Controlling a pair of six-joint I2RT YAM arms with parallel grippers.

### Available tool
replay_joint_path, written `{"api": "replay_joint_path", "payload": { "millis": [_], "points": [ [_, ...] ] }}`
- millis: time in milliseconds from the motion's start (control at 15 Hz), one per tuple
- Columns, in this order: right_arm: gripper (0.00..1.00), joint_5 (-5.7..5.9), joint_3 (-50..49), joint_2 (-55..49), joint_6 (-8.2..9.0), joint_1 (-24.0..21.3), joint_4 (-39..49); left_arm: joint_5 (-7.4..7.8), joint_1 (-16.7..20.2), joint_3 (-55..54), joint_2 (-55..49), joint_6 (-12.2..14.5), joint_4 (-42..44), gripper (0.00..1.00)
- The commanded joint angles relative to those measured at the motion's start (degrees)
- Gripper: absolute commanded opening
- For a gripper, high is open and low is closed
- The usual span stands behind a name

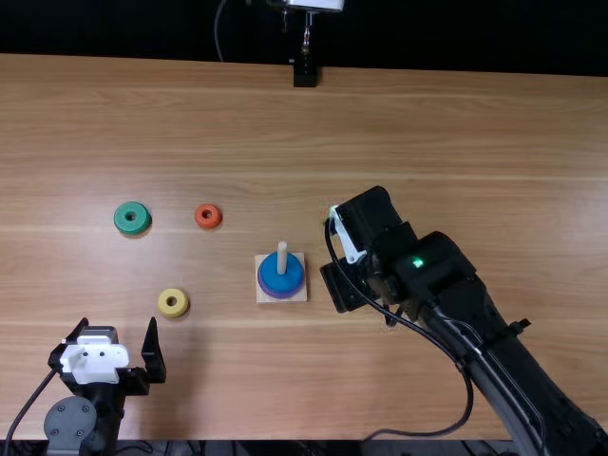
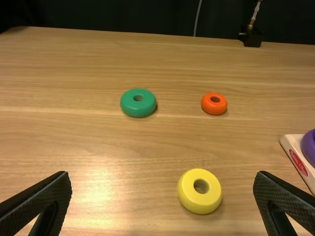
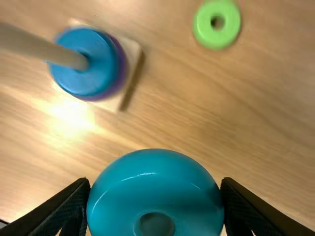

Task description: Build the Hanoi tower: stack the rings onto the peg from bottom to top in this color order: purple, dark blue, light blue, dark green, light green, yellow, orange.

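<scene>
Light-blue glossy ring (image 3: 155, 196) clamped by right gripper (image 3: 155, 184), three o'clock from pale wooden peg (image 1: 282, 256), presumably for stacking next; left gripper (image 2: 162, 175) spread.

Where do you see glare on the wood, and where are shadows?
Left wrist view: pale glare on the table. Right wrist view: strong glare near the wooden base, thin bright streaks on the light blue ring, dark shadow along one base edge. Top view: soft shadow beside the left claw.
</scene>
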Motion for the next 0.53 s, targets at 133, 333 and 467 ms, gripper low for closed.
{"api": "replay_joint_path", "payload": {
  "millis": [133,333,467],
  "points": [
    [0.0,0.22,11.7,5.6,0.1,1.9,-5.3,-0.09,0.3,-6.1,-0.7,0.3,-4.7,1.0],
    [0.0,0.32,16.2,7.7,-0.01,4.7,-7.1,-0.09,0.3,-6.1,-0.7,0.3,-4.7,1.0],
    [0.0,0.53,19.9,11.0,-0.01,4.8,-7.3,-0.09,0.3,-6.1,-0.7,0.3,-4.7,1.0]
  ]
}}
